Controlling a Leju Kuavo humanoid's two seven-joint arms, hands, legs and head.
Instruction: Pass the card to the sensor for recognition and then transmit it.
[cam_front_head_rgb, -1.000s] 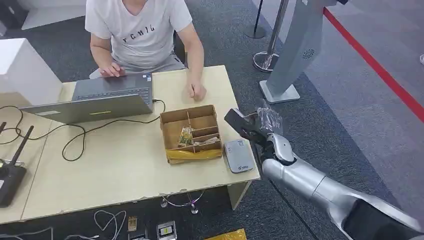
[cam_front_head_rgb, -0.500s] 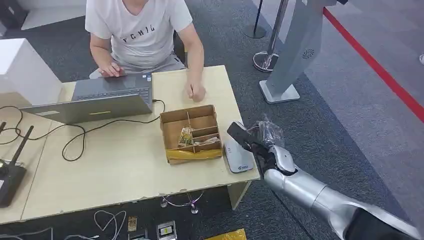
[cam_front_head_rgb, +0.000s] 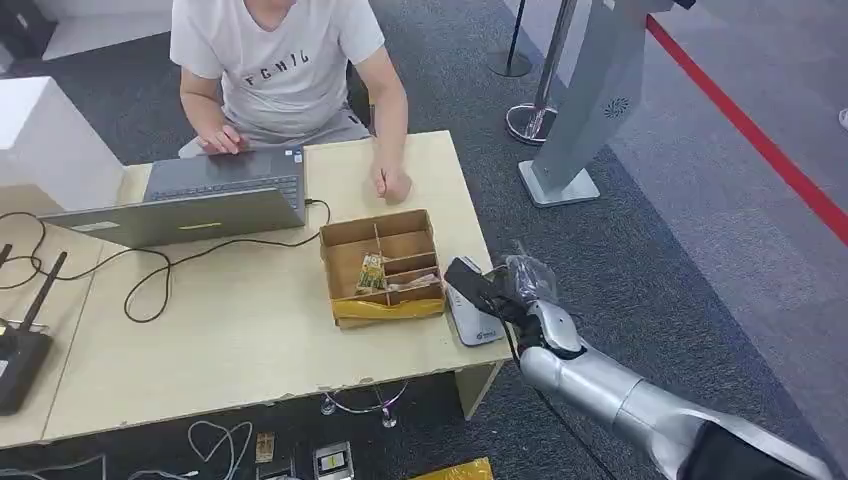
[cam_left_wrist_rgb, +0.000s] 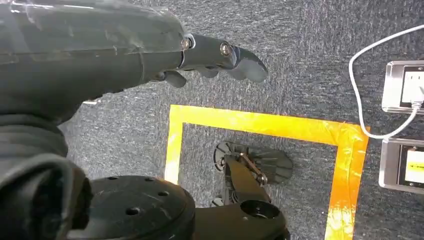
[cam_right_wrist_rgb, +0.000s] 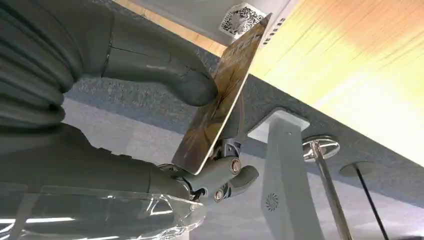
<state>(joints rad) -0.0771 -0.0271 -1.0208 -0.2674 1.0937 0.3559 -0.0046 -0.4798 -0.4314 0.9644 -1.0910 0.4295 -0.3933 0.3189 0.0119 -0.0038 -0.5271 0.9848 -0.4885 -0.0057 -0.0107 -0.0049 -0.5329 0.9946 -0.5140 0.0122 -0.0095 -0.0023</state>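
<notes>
A: Card (cam_right_wrist_rgb: 220, 100) is being pinched edge-on in the right hand (cam_front_head_rgb: 525, 300), the thick thumb (cam_right_wrist_rgb: 192, 85) pressing one face and the darker fingers (cam_right_wrist_rgb: 227, 175) backing the other, probably so the flat side is facing the sensor.

B: And where is it sitting?

A: It is hovering just over the grey sensor (cam_front_head_rgb: 472, 318) at the table's (cam_front_head_rgb: 250, 340) right corner; contact I cannot tell. Beside that, the cardboard box (cam_front_head_rgb: 383, 262) is standing.

B: The other hand?

A: The left hand (cam_left_wrist_rgb: 215, 57) is hanging over the carpet, holding nothing, fingers loosely apart.

B: Beyond?

A: A person (cam_front_head_rgb: 280, 60) is working at a laptop (cam_front_head_rgb: 200, 205), likely waiting to receive it.
</notes>
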